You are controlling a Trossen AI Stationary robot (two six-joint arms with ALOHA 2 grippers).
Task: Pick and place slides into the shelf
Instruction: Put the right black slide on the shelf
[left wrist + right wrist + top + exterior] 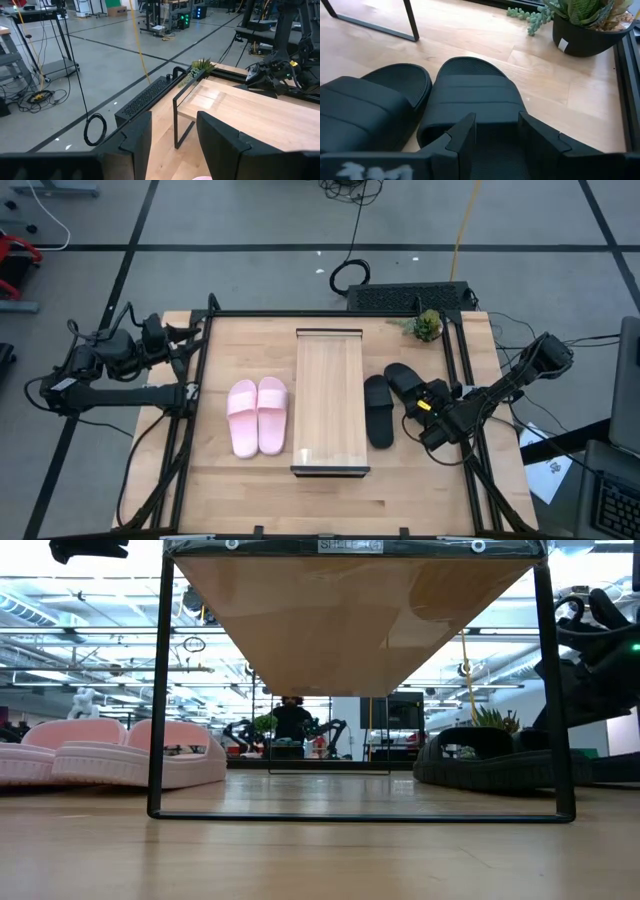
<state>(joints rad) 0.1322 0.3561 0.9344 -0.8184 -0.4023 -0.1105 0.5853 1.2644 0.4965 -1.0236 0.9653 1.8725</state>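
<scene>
Right wrist view has the right gripper [495, 131] low over the heel end of one black slide [475, 95], its two fingers parted partway with the sole showing between them; whether they touch it I cannot tell. Just beside that slide lies the second black slide [365, 107], their edges close together. Past the toes stands a potted plant [592, 25]. Farther out, across the second black slide, stands the shelf [329, 402], and beyond it the two pink slides [257, 415] lie side by side. The left gripper [172, 135] waits high over the table's left side, fingers parted, holding nothing.
</scene>
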